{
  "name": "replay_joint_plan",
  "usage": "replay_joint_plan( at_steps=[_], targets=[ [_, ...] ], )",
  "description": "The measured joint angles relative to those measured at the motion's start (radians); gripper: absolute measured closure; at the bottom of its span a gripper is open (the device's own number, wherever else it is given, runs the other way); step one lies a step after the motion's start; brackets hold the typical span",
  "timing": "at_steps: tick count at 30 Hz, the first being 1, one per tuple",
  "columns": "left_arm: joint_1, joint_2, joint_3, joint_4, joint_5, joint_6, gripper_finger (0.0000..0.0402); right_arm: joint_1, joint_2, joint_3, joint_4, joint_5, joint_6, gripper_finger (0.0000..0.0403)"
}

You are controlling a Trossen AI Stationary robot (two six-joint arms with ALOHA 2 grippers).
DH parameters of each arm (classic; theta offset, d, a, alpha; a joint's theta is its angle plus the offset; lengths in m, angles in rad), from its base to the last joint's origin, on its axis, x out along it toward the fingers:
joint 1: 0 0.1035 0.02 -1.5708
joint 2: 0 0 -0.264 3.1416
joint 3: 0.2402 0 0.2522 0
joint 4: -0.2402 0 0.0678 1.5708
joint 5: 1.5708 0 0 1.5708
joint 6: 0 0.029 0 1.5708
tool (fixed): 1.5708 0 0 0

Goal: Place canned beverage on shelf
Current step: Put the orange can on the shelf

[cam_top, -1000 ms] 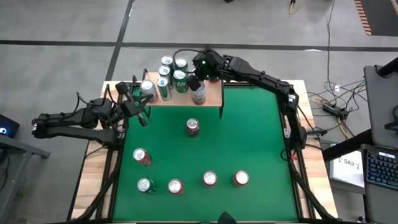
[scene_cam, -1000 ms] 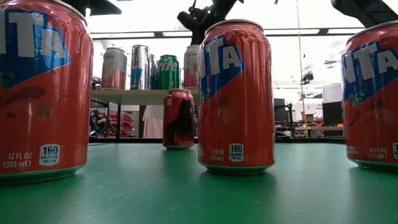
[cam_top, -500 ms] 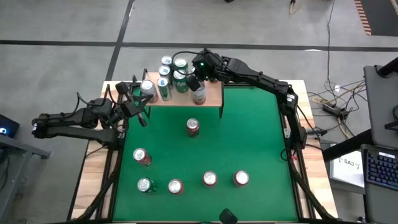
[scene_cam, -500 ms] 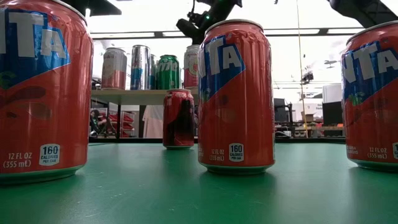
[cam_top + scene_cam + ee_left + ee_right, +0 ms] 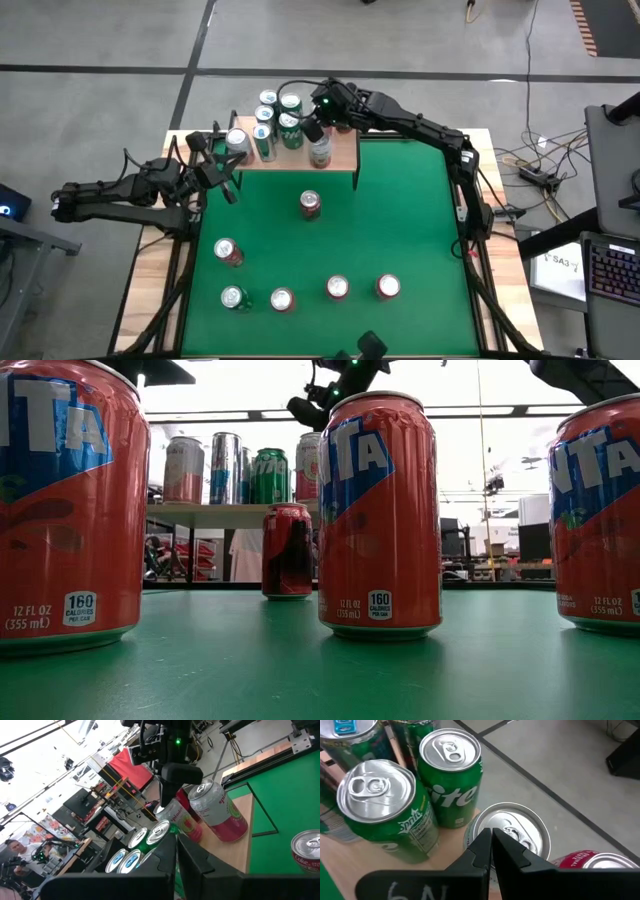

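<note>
Where right gripper [image 5: 491, 851] hovers: round aluminium can [image 5: 507, 835], wooden shelf [image 5: 340, 152].

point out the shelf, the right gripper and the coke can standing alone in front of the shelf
shelf [image 5: 342, 152]: high view, bare wood near its right end.
right gripper [image 5: 490, 839]: right wrist view, between its fingertips.
coke can [image 5: 310, 204]: high view, its top.

Right gripper [image 5: 312, 131] closed, arm outstretched; left gripper [image 5: 222, 172] closed, low.
</note>
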Motion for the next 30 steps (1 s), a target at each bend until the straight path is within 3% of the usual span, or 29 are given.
replay_joint_plan(
  at_steps=[23, 26, 30],
  targets=[
    [0.000, 0.000, 0.000, -0.008, 0.000, 0.000, 0.0402, 0.016, -0.009, 0.043, -0.011, 0.017, -0.012, 0.0394],
    [0.000, -0.001, 0.000, -0.008, 0.000, 0.000, 0.0402, 0.045, -0.036, 0.051, -0.017, -0.029, -0.010, 0.0394],
    [0.000, -0.001, 0.000, -0.008, 0.000, 0.000, 0.0402, 0.082, -0.051, 0.057, -0.045, -0.179, -0.008, 0.0394]
  ],
)
